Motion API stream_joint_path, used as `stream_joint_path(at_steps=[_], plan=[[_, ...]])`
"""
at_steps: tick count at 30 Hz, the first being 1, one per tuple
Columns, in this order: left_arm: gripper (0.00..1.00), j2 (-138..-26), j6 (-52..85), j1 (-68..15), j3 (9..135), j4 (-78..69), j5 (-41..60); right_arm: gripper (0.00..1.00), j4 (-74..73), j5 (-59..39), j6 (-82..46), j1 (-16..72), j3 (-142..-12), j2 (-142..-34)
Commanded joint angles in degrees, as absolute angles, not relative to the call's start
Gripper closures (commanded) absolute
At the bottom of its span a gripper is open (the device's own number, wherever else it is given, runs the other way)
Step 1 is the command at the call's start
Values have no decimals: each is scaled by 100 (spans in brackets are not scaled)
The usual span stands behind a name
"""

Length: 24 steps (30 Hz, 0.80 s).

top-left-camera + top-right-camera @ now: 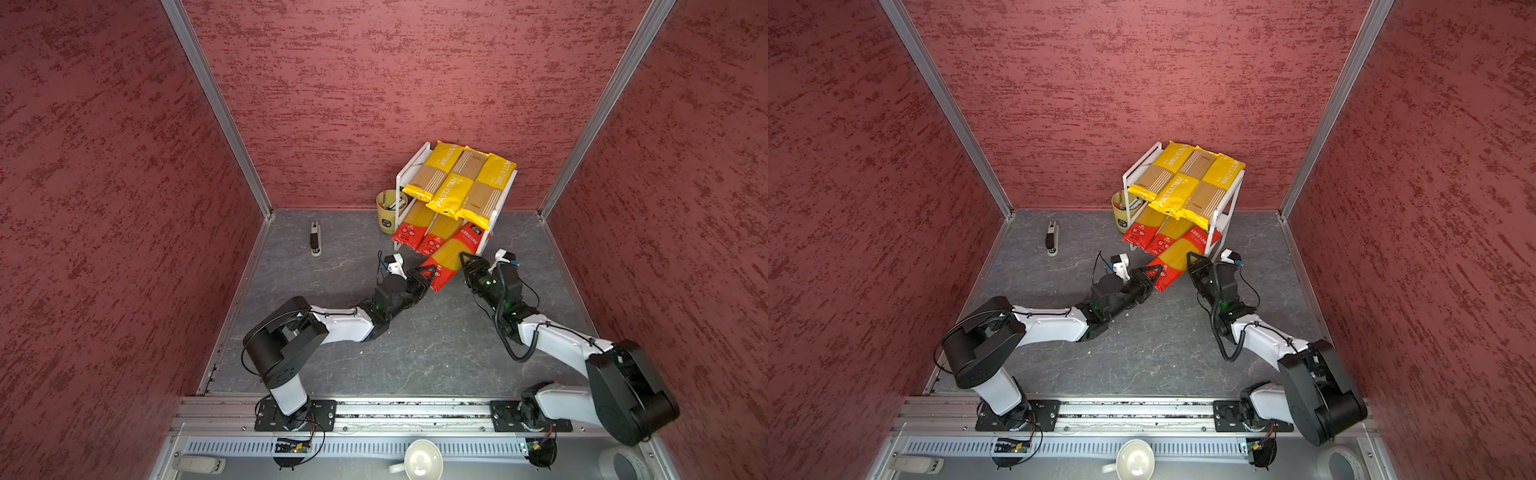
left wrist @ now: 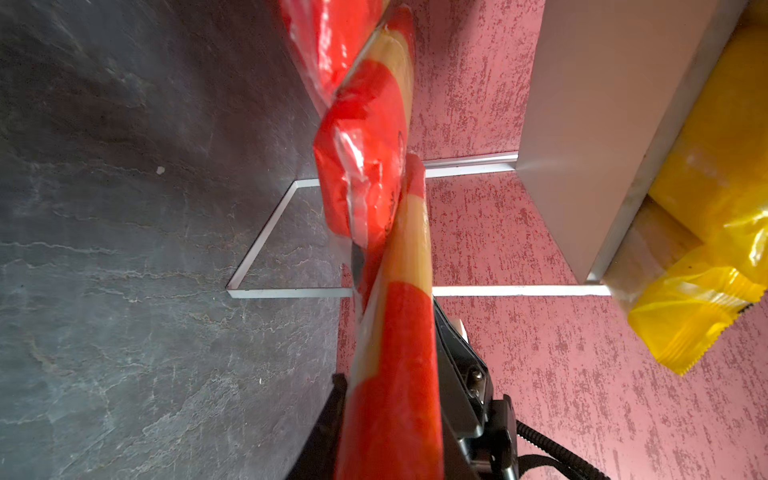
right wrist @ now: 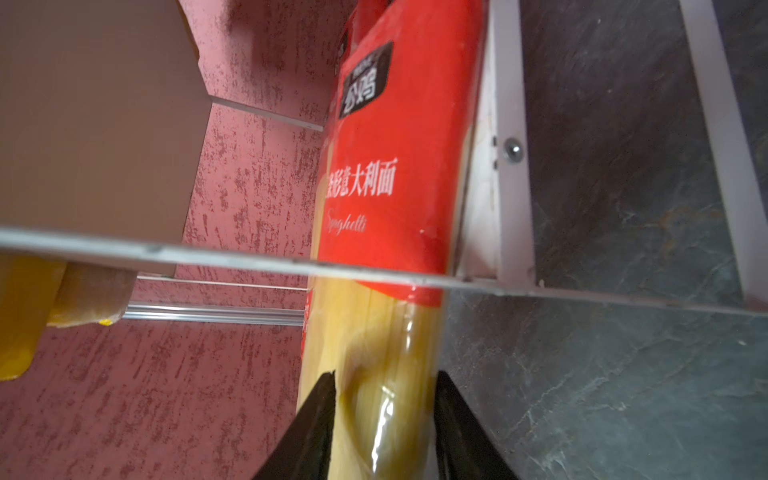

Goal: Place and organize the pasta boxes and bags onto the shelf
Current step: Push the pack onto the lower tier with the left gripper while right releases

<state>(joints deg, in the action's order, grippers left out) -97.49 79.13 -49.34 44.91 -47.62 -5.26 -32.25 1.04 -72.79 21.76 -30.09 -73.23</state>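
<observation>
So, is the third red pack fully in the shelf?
Partly: the pack reaches into the shelf, but its near end sticks out.

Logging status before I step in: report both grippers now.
Left gripper: closed on the near red end of the red-ended pack.
Right gripper: jaws astride that pack's noodle middle; grip cannot be told.

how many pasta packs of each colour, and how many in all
yellow packs: 3
red packs: 3
total: 6
</observation>
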Motion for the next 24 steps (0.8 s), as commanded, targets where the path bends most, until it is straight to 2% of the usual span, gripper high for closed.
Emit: stream_joint_path(at_steps=[1,4,8,10,15,24], plan=[[81,-9791,7819,-5043,4696,-4960,-758,55,-2714,-92,-7055,2153,-2983,-6954],[92,-9855,7733,-5159,4764,-5127,-1152,52,-2364,-235,-6929,2153,-2877,-6609],[100,-10038,7682,-5331,5000,-5400,-1912,51,-1557,76,-6459,2136,-2837,-6048],[100,-10151,7675,-5448,5253,-5225,-2517,50,-1038,292,-6131,2056,-2939,-5817],[100,-10755,7664,-5596,6176,-4790,-3161,50,94,754,-5365,1895,-3286,-5361],[99,-12193,7477,-5664,8109,-4280,-3275,49,570,983,-4864,1420,-3360,-4789]])
